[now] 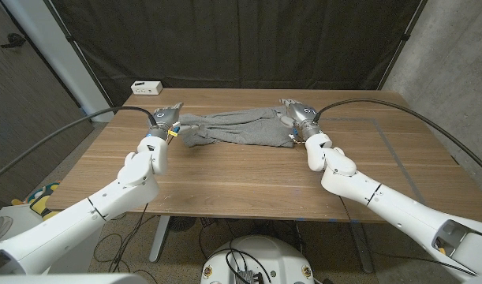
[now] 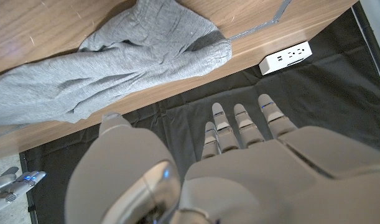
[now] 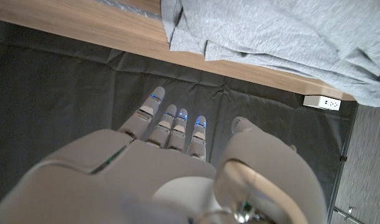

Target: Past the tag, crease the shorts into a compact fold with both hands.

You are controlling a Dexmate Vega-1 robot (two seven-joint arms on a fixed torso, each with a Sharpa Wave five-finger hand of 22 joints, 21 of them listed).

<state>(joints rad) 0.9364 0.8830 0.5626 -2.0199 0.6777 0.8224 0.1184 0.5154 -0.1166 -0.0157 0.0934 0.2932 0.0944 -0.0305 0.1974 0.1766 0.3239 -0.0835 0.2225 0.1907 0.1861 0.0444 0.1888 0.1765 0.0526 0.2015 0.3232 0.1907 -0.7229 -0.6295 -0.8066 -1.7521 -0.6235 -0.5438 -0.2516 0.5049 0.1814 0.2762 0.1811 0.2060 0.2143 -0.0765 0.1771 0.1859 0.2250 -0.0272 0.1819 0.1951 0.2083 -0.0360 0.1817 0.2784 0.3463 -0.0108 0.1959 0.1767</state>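
Observation:
Grey shorts [image 1: 239, 128] lie bunched lengthwise on the far middle of the wooden table [image 1: 225, 181]. My left hand [image 1: 166, 121] stands just off the shorts' left end, fingers straight and holding nothing. My right hand [image 1: 297, 116] is at their right end, over the cloth's edge, fingers also straight and empty. In the left wrist view the shorts [image 2: 115, 62] lie beside my left hand [image 2: 239, 162], whose fingers point past the table edge. The right wrist view shows the shorts [image 3: 289, 37] beside my right hand [image 3: 177, 162] in the same way.
A white power strip [image 1: 147, 87] sits at the table's far left corner, also seen as the power strip [image 2: 288, 57] from the left wrist. Grey tape lines [image 1: 386, 138] mark the table's right part. A black curtain [image 1: 248, 39] hangs behind.

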